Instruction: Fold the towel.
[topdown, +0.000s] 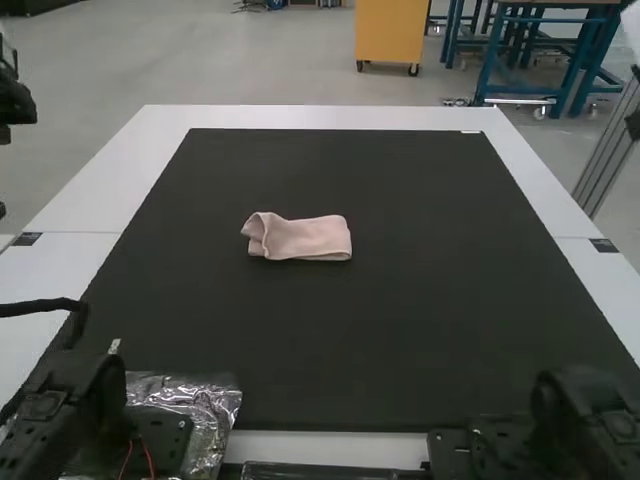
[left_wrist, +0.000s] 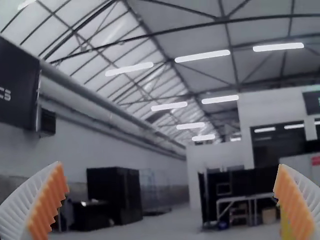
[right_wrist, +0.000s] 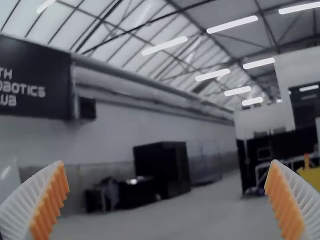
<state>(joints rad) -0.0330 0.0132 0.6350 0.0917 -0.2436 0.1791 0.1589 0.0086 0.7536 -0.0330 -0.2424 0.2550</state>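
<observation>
The pink towel (topdown: 305, 238) lies folded into a small, narrow bundle on the black mat, a little left of its middle. Its right end looks smooth and rounded, while the left end is bunched, with a raised, uneven corner. How many layers it has I cannot tell. In the left wrist view my left gripper (left_wrist: 170, 164) is open, its ribbed fingers wide apart with nothing between them. My right gripper (right_wrist: 167, 161) stands open the same way in the right wrist view, also holding nothing. Both are away from the towel, facing the room.
The black mat (topdown: 330, 340) covers most of the white table (topdown: 300, 117). Black arm parts occupy both near corners. A crinkled silvery plastic bag (topdown: 215, 402) lies beside the left arm's base at the near edge.
</observation>
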